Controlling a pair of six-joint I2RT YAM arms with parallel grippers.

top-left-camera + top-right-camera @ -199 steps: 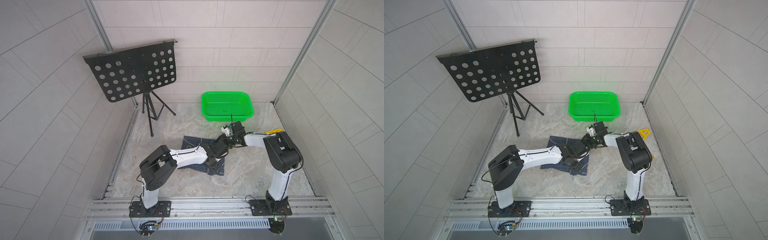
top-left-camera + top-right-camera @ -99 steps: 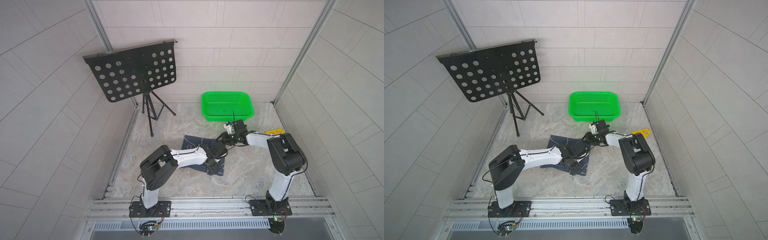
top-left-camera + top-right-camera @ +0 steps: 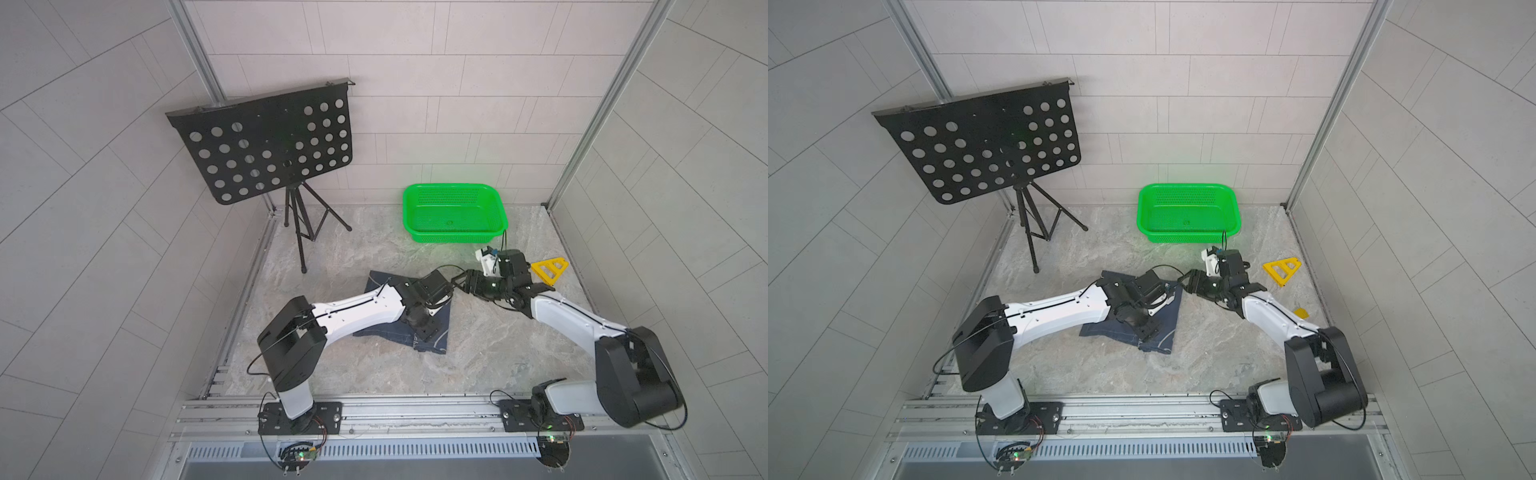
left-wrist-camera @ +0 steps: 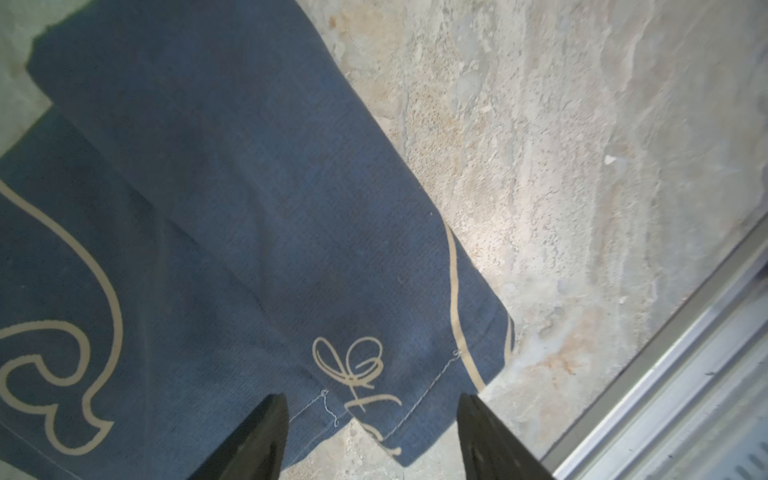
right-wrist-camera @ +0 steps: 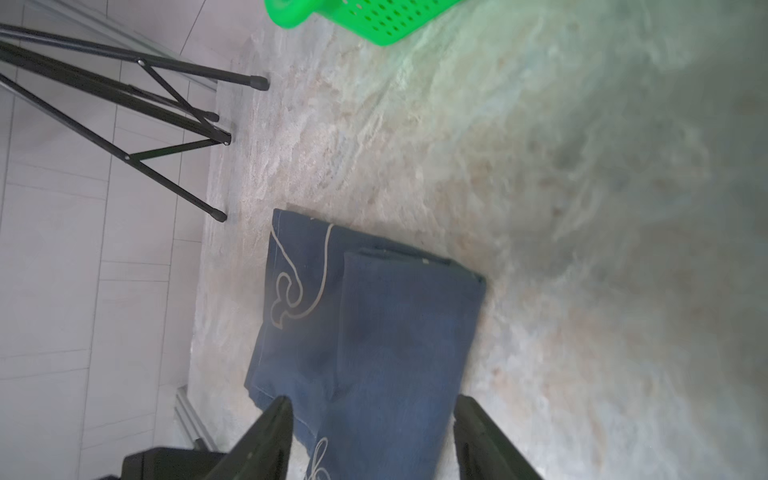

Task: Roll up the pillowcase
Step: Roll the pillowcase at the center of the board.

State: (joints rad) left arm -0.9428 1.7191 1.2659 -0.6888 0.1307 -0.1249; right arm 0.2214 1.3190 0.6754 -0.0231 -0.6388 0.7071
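The pillowcase point(image 3: 439, 337) point(image 3: 1165, 338) is dark navy with pale outline drawings and cursive writing. It lies folded in layers on the stone floor, partly hidden under my left arm in both top views. My left gripper point(image 4: 371, 398) point(image 3: 424, 329) points down over its near corner, jaws open, with the stitched hem lying flat on the floor between the fingers point(image 4: 266, 432). My right gripper point(image 5: 372, 400) point(image 3: 463, 286) is open off the cloth's far right edge. In its wrist view the pillowcase point(image 5: 395, 332) lies ahead of the jaws, gripped by neither finger.
A green perforated basket point(image 3: 455, 189) stands at the back. A black music stand point(image 3: 266, 141) on a tripod point(image 5: 166, 124) is at the back left. A yellow triangular piece point(image 3: 548, 270) lies right of my right wrist. A metal rail point(image 4: 665, 353) runs along the front edge.
My right gripper has opened wide and drawn back to the right, off the cloth. The left gripper has opened a little more and stayed over the near corner.
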